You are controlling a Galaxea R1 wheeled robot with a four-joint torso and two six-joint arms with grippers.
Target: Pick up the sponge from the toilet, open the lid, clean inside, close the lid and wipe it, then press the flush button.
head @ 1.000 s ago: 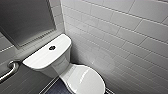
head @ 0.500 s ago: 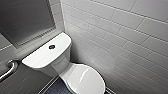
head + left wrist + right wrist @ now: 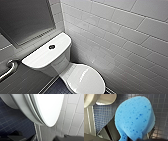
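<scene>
Count: one toilet [image 3: 65, 59], one lid [image 3: 83, 78], one flush button [image 3: 51, 46], one sponge [image 3: 135, 117].
Lid: down, at 6 o'clock in the head view; the button is at 10 o'clock from it.
Sponge: one end pinched tight in the right gripper [image 3: 132, 138], over the blue-tiled floor [image 3: 102, 116].

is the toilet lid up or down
Down. In the head view the lid lies flat; the left wrist view shows it resting close on the bowl.

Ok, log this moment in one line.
lid: closed | sponge: held in right gripper, above floor | flush button: untouched
</scene>
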